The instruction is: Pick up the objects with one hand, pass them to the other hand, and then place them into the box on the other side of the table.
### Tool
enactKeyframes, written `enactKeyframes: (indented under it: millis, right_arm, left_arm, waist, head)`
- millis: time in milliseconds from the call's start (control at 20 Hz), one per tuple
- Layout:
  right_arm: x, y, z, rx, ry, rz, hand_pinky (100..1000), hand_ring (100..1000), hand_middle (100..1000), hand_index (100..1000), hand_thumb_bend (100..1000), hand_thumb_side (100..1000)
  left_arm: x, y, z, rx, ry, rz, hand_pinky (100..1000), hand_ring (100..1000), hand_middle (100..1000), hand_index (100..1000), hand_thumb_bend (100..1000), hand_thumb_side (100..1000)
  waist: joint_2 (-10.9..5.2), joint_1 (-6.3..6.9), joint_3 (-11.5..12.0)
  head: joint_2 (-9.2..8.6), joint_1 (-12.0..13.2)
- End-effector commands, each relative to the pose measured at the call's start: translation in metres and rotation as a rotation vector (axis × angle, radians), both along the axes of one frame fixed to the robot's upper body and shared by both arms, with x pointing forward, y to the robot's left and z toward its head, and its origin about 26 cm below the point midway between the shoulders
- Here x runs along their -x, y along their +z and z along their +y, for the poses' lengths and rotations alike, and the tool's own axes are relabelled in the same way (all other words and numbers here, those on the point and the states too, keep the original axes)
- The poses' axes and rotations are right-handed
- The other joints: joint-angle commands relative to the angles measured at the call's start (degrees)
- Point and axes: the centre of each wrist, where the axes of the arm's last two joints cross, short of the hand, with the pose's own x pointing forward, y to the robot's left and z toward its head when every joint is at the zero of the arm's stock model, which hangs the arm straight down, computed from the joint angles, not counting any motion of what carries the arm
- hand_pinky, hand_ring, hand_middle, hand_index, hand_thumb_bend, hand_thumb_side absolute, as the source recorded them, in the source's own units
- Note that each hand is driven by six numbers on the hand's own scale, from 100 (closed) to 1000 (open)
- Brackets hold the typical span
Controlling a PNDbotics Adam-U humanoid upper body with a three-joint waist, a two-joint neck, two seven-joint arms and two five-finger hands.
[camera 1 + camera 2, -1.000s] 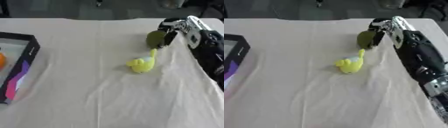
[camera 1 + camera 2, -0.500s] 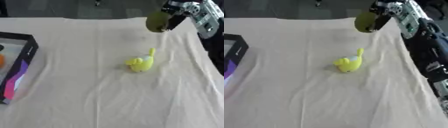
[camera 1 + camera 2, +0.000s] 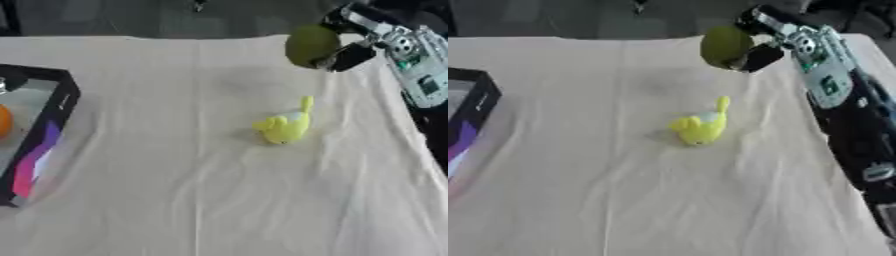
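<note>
Green round fruit (image 3: 311,46) is held above the table's far right area, the right hand (image 3: 350,50) curled around it from the right. No left hand shows, so the handover lies leftward, toward the box (image 3: 52,127) at the left edge

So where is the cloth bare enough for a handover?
Bare between the black box and the yellow toy, and all along the near edge. Crowded far right: the right hand holds the green fruit there.
</note>
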Motion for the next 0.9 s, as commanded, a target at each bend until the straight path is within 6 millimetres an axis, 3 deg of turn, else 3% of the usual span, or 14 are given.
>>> enactKeyframes:
  millis: [50,500,900]
  right_arm:
    - [0.014,0.005,0.021,-0.069,0.056,-0.063,797,660,493,560,310,100]
    - [0.057,-0.013,0.082,-0.281,0.173,-0.056,790,644,487,553,282,100]
    - [0.088,-0.006,0.113,-0.463,0.211,-0.045,783,620,476,542,254,100]
  left_arm:
    - [0.009,0.024,-0.01,-0.035,-0.077,-0.035,801,721,675,744,714,484]
    - [0.021,0.036,-0.055,-0.088,-0.294,0.021,797,710,663,734,695,491]
    - [0.025,0.03,-0.059,-0.137,-0.326,0.098,793,707,661,732,667,489]
  waist:
    - [-2.29,0.95,-0.1]
    - [-2.44,1.11,-0.1]
    - [-2.34,1.09,0.0]
  head:
    - [-0.47,0.2]
    - [-0.19,0.9]
    - [0.47,1.0]
